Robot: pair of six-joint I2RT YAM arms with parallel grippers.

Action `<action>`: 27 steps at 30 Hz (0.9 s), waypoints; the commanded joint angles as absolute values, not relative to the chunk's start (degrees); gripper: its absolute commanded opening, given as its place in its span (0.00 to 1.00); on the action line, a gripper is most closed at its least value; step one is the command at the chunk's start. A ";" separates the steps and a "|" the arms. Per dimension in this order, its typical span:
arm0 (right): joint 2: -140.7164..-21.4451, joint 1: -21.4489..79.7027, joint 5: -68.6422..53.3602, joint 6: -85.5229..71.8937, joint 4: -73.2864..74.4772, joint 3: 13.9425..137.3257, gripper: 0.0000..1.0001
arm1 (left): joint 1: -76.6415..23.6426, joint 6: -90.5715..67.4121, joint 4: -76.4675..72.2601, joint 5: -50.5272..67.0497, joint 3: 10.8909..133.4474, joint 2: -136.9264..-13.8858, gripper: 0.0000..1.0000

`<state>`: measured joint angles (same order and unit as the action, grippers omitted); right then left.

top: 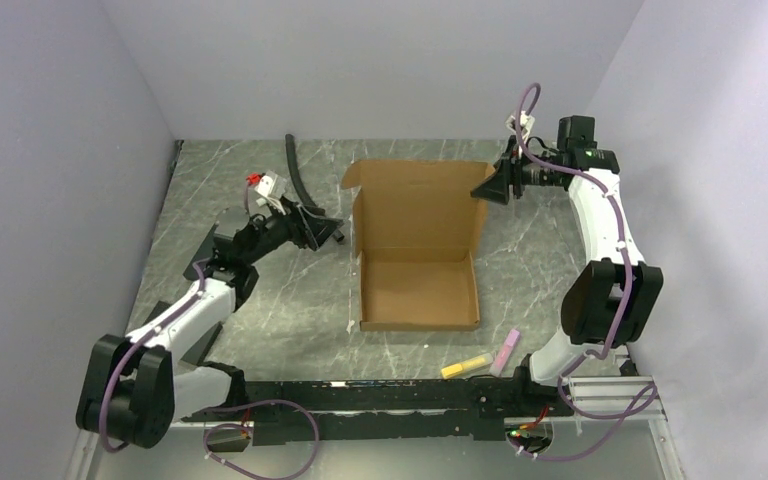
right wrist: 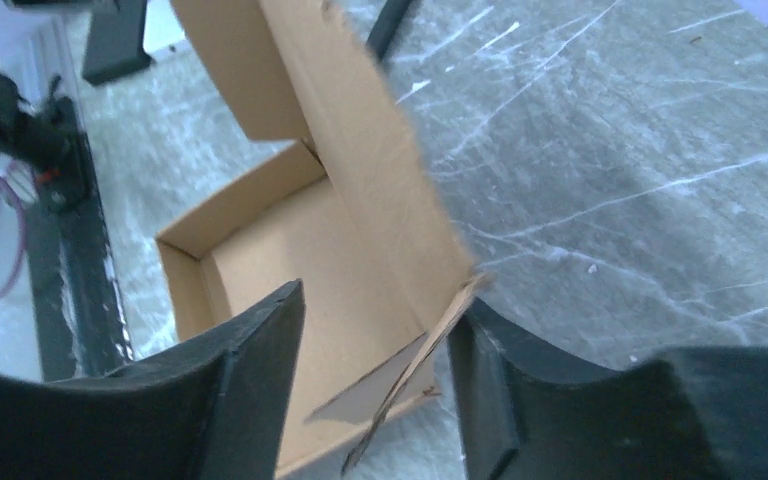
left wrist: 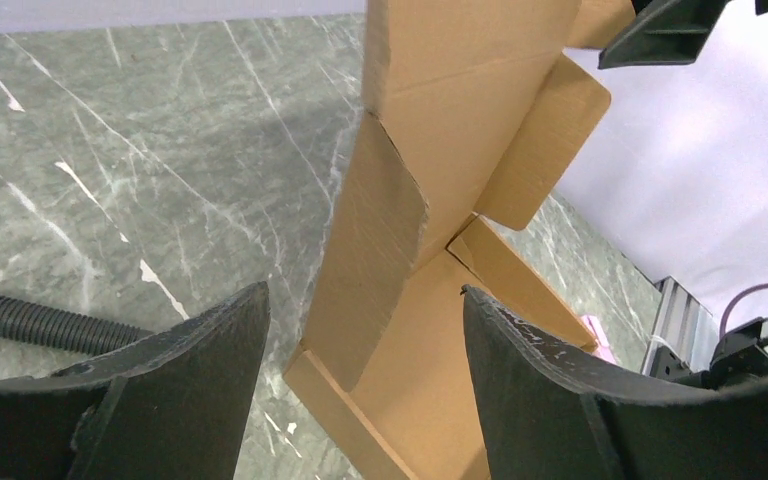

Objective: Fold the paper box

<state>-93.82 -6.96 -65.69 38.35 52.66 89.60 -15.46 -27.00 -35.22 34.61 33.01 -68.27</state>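
We see left gripper (top: pixel 332 233) just beside box's left wall, fingers wide, nothing between them. Box (top: pixel 418 292) mid-table: tray walls up, lid standing at far side, side flaps loose. Right gripper (top: pixel 490 188) at lid's right edge, fingers apart, straddling right flap (right wrist: pixel 400 385), not clamped. Step, we judge: tuck flaps, close lid. We'd steady tray from left, bend flap inward along its crease, lower lid slowly so flaps slip inside walls.

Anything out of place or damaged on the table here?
No damage visible. The paper box is half formed, lid raised, a side flap loose inside the open right gripper. Stray: black hose far left, yellow stick and pink stick at the front.
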 commanded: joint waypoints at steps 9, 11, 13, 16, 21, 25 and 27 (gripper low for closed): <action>-86.89 -8.17 -71.40 22.15 34.33 82.84 0.29 | -15.53 -25.80 -8.67 10.71 36.24 -57.71 0.81; -85.69 -8.86 -72.20 20.88 32.29 81.06 0.24 | -15.47 -25.64 -5.82 7.74 36.97 -57.62 0.82; -84.39 -9.36 -72.82 20.97 30.91 79.30 0.22 | -15.45 -25.34 -2.86 4.76 38.14 -58.20 0.83; -82.34 -9.71 -72.87 21.33 29.35 76.38 0.20 | -15.23 -24.45 3.64 0.51 41.79 -61.32 0.84; -80.24 -9.84 -72.58 20.55 26.47 73.16 0.20 | -14.94 -20.81 11.09 -5.74 50.64 -72.95 0.84; -80.33 -9.84 -72.90 20.31 26.37 72.84 0.21 | -14.23 -19.34 13.75 -8.78 59.57 -85.09 0.83; -80.40 -9.84 -73.01 20.13 26.32 72.70 0.21 | -12.85 -19.42 17.40 -10.64 65.76 -91.84 0.81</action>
